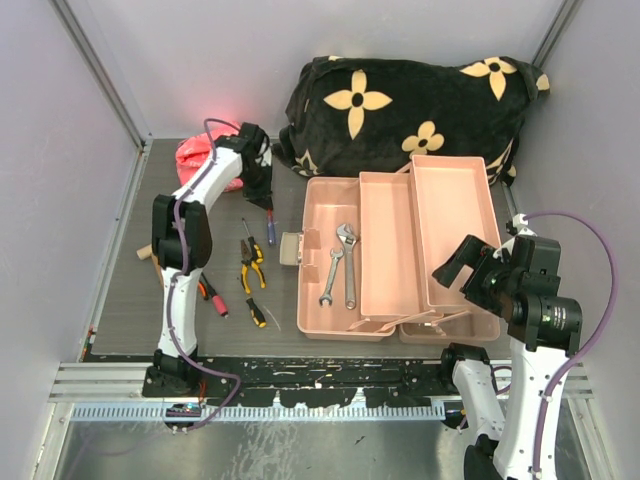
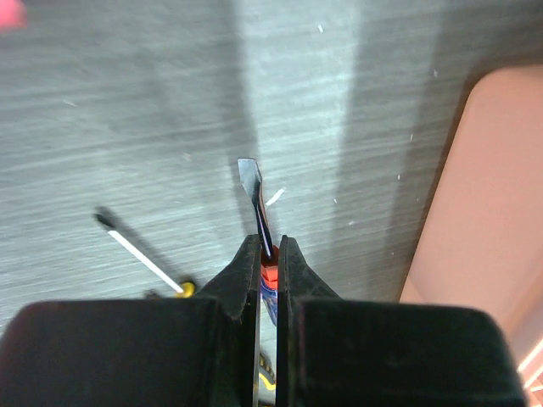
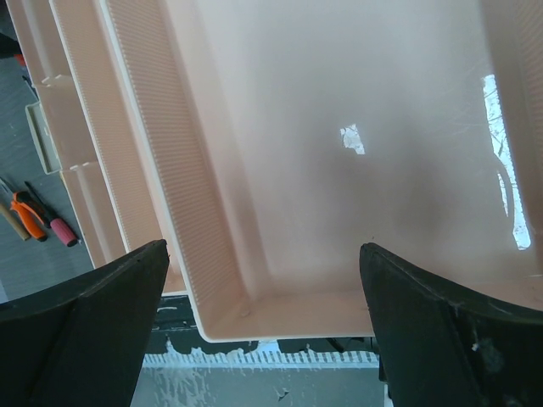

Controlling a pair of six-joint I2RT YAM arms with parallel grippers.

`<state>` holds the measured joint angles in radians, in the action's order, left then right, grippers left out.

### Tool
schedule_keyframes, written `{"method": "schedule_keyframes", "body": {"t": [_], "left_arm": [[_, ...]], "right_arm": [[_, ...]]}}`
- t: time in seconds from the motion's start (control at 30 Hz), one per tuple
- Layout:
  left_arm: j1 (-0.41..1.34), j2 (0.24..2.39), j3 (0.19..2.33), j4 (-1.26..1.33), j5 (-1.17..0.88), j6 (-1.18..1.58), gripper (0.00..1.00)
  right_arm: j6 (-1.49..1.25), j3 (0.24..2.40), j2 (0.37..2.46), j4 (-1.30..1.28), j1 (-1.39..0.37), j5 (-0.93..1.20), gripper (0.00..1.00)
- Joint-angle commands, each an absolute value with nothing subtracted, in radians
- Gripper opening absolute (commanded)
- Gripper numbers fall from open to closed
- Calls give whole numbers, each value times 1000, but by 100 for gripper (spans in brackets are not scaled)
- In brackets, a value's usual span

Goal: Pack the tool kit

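Note:
The salmon-pink toolbox lies open on the table with its tiered trays spread out. Two silver wrenches rest in its left compartment. My left gripper is shut on a red-and-blue-handled screwdriver, left of the box. Its flat blade sticks out past the fingertips. Yellow-handled pliers, orange pliers and a yellow screwdriver lie on the table near the left arm. My right gripper hangs open over the right tray, holding nothing.
A black fabric with yellow flowers is bunched behind the toolbox. A bright pink bag sits at the back left. Another thin screwdriver lies left of my left gripper. Grey walls close in both sides.

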<state>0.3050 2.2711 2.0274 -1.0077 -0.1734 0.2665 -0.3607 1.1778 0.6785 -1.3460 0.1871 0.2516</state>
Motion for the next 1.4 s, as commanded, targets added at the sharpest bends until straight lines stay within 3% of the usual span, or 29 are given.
{"method": "schedule_keyframes", "body": {"t": [0.0,0.33,0.67,0.9,1.37], "left_arm": [[279,2251,2120,-1063,-170,213,0],[255,2158,2294,-1063,-230,219,0],[254,1959,2263,-690,-622,482,0],[290,1922,2258,-501,-843,667,0],[464,1921,2251,-454,-959,745,0]], "right_arm": [[-371,1169,669,-1287,185,266,100],[-378,1194,684,-1254,185,264,100],[-352,1280,691,-1147,185,349,100],[-362,1416,828,-968,185,522,96],[-351,1658,1141,-768,108,654,94]]}}
